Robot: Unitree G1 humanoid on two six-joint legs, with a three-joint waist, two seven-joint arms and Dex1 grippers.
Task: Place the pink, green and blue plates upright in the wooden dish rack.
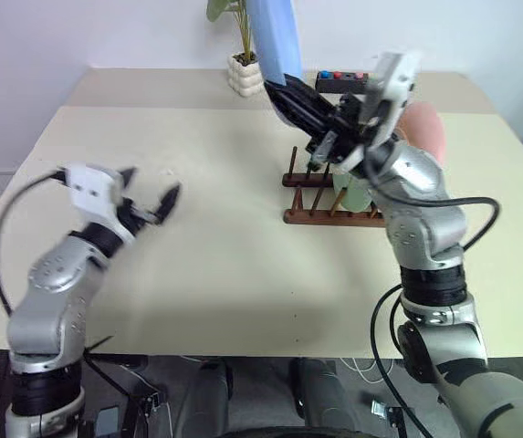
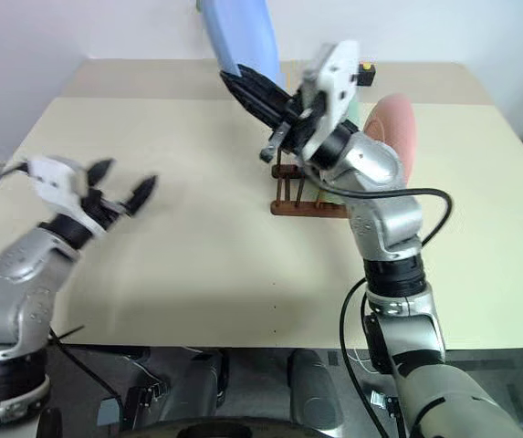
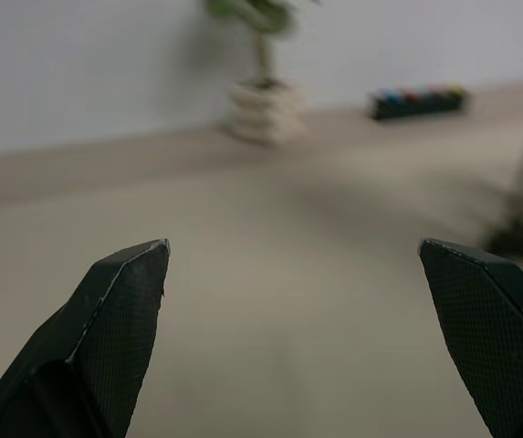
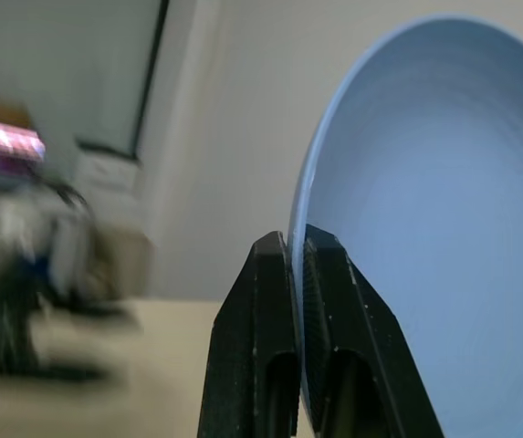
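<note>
My right gripper (image 1: 277,89) is shut on the lower rim of the light blue plate (image 1: 275,36) and holds it raised on edge above the table, up and left of the wooden dish rack (image 1: 308,215). In the right wrist view the black fingers (image 4: 259,301) pinch the blue plate (image 4: 425,228). The pink plate (image 1: 425,128) stands upright at the rack's right end, partly behind my right arm. A patch of the green plate (image 1: 352,193) shows among the pegs. My left gripper (image 1: 151,201) hovers open and empty over the left of the table.
A plant in a white pot (image 1: 245,75) and a black box with coloured buttons (image 1: 339,82) stand at the back of the cream table (image 1: 224,265). Bare tabletop lies between the left gripper and the rack.
</note>
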